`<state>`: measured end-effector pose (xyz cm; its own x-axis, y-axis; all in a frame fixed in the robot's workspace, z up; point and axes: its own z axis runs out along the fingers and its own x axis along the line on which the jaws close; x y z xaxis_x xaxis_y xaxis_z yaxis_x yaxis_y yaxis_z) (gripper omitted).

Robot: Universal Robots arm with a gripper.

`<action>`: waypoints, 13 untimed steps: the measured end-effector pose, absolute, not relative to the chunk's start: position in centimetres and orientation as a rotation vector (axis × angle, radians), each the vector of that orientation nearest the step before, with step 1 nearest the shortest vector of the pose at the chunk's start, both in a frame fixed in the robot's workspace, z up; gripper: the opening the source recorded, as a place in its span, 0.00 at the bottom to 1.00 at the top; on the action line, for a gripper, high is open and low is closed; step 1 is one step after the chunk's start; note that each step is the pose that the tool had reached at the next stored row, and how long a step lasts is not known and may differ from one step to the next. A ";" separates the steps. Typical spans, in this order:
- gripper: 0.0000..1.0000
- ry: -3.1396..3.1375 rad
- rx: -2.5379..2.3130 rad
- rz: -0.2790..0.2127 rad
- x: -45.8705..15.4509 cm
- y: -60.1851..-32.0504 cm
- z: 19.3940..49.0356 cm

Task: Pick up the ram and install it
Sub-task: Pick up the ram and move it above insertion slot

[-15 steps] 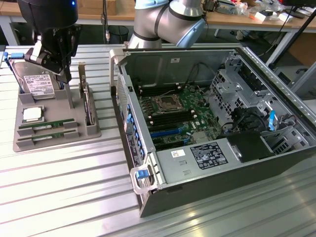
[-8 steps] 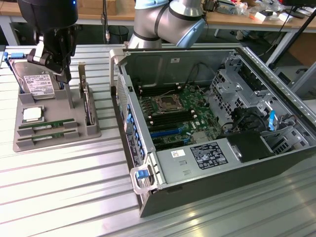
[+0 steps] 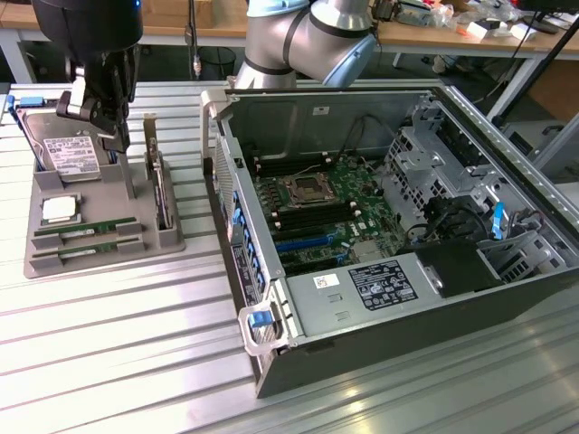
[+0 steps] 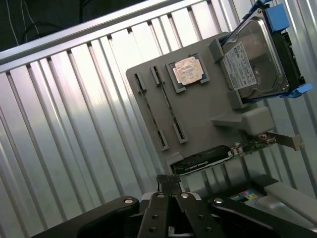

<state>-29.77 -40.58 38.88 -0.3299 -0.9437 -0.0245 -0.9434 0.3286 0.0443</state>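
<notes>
In the exterior view's upper left, the pincer (image 3: 116, 136) hangs clenched and empty over a grey tray (image 3: 104, 262) on the ribbed metal worktop (image 3: 118, 362). The ram (image 3: 86, 231) stands on its long edge in a slot at the tray's near side, its twin (image 3: 95, 250) just beside it, both apart from the pincer. Behind them sit a silver CPU (image 3: 59, 210) and a hard drive (image 3: 63, 149) whose white label is too fine to read. A bracketed card (image 3: 159, 185) stands upright on the tray's right edge. The open computer case (image 3: 507, 208) fills the right, with a black-labelled power supply (image 3: 384, 285); its print is illegible.

In the wrist view, the pincer (image 4: 168, 184) shows its fingertips (image 4: 174, 182) pressed together. The ram (image 4: 148, 109) and its twin (image 4: 168, 105) stand in the tray (image 4: 208, 114), the CPU (image 4: 188, 71) just beside them and the hard drive (image 4: 252, 62) beyond.
</notes>
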 end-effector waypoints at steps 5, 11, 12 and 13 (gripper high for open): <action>0.11 -2.488 1.904 -0.079 -29.8 -40.6 38.9; 0.11 -2.471 1.925 -0.078 -29.8 -40.6 38.9; 0.11 -2.472 1.925 -0.078 -29.8 -40.6 38.9; 0.11 -2.472 1.925 -0.078 -29.8 -40.6 38.9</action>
